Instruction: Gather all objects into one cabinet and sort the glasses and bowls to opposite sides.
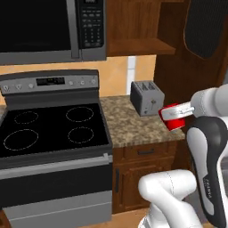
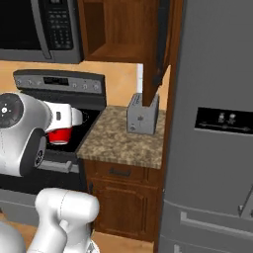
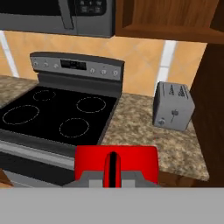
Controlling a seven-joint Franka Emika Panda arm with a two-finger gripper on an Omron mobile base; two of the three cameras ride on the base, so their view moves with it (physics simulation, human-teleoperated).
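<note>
I have the gripper (image 1: 174,116) clamped on the red mug (image 1: 177,123) (held clear above the counter (image 1: 133,124)). I should lift it level toward the cabinet (image 1: 140,44), avoiding the toaster (image 1: 147,97).

Black stove (image 1: 49,129) and microwave (image 1: 49,29) left of the claw (image 1: 176,112); toaster (image 1: 147,98) on speckled counter (image 1: 133,127) behind it; grey fridge (image 2: 217,128) right.
</note>
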